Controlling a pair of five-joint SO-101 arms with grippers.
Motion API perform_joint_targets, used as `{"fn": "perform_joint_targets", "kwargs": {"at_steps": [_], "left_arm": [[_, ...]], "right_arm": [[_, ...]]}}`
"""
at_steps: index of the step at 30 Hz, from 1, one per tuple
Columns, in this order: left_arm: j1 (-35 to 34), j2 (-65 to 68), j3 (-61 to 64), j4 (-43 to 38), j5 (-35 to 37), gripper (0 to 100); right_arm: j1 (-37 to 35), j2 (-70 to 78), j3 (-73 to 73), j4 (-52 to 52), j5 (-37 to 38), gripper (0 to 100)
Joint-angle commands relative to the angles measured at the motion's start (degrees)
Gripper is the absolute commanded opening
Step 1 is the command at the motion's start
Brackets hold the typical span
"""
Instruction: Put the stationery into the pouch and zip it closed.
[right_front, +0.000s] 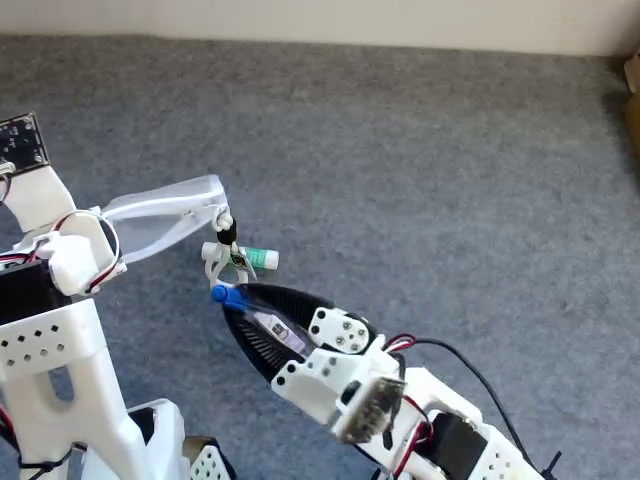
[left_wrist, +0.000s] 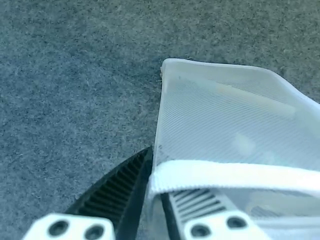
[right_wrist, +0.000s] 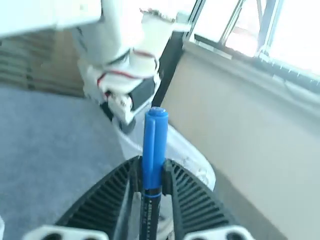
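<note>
My left pincer clamps the translucent white mesh pouch, my right pincer grips a blue pen near a green-labelled tube.

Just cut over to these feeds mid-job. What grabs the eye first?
The blue pen stands out, clamped between the fingers of the right gripper with its cap pointing out past them. Next is the see-through mesh pouch, pinched at one edge by the left gripper over the grey carpet.
</note>
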Motion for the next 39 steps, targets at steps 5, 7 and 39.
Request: {"fn": "perform_joint_targets", "kwargs": {"at_steps": [5, 7, 39], "left_arm": [[-0.7, -0.3, -1.3, -1.2, 0.9, 1], [-0.7, -0.3, -1.3, -1.2, 0.9, 1], [-0.7, -0.3, 0.7, -3.7, 1.0, 1]], "right_arm": [[-0.9, 3.6, -1.1, -11.1, 0.4, 0.5], [-0.9, 5.1, -1.1, -13.3, 0.4, 0.5], [-0.7, 27.1, -15.1, -24.4, -9.0, 0.5]]}}
